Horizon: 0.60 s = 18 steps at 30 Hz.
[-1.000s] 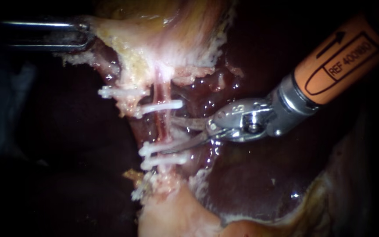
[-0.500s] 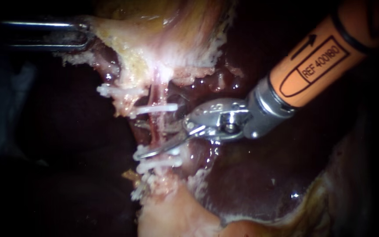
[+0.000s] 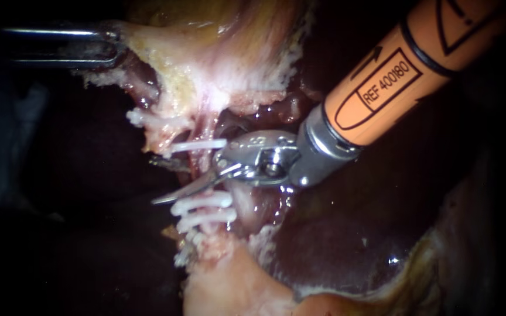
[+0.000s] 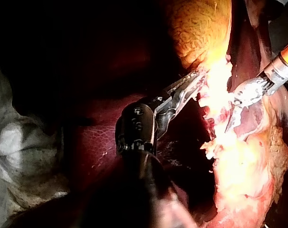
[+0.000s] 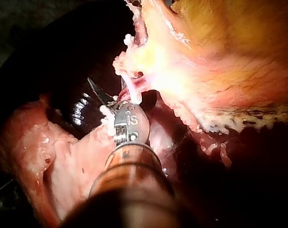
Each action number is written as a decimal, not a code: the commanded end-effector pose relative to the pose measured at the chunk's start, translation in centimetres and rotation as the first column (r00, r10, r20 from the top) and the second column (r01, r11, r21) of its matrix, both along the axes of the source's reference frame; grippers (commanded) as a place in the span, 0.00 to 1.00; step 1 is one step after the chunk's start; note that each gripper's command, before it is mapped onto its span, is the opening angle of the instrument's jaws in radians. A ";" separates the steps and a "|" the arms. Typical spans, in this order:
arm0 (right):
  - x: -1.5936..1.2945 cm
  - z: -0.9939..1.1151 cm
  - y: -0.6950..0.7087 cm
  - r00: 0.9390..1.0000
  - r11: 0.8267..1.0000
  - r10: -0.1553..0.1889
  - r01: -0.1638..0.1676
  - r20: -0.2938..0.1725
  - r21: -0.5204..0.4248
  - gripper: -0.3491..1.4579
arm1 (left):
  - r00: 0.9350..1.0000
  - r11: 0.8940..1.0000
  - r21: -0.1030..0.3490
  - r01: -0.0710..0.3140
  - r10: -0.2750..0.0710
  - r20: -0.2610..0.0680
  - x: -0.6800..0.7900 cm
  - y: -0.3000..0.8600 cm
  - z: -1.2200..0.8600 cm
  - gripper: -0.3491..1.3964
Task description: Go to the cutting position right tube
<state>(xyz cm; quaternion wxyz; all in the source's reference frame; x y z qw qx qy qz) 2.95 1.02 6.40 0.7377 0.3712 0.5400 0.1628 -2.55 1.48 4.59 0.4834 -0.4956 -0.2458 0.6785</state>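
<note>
Straddles tube [image 3: 206,126] between upper and lower clips [image 3: 201,202] with right instrument [image 3: 160,181] blades spread; pinches gallbladder [image 3: 218,47], far left, with left instrument [image 3: 103,50] jaws.

Endoscope light falls centrally: the pale gallbladder [image 3: 218,52] and white clips [image 3: 201,203] glow, while the edges sink into black. Wet glints dot the dark liver [image 3: 346,234]. In the 2 wrist views glare washes out the lit tissue, in the left one beside the right instrument [image 4: 230,121]; the surroundings lie in shadow.
</note>
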 end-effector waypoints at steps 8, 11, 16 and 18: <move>-0.05 -0.23 -0.10 0.997 0.998 -0.043 0.046 -0.066 0.032 0.84 | 1.000 1.000 0.000 0.000 0.000 -0.001 0.00 0.00 0.00 0.00; -0.07 -0.39 -0.13 0.994 0.997 -0.058 0.063 -0.096 0.046 0.83 | 1.000 1.000 0.000 0.000 0.000 0.000 0.01 0.00 0.00 0.00; -0.11 -0.65 -0.09 0.990 0.996 -0.040 0.050 -0.136 0.069 0.83 | 1.000 1.000 0.000 0.000 0.000 0.000 0.01 0.00 0.01 0.00; -0.12 -0.72 -0.07 0.989 0.996 -0.035 0.046 -0.143 0.076 0.83 | 1.000 1.000 0.000 0.000 0.000 0.000 0.01 0.00 0.01 0.00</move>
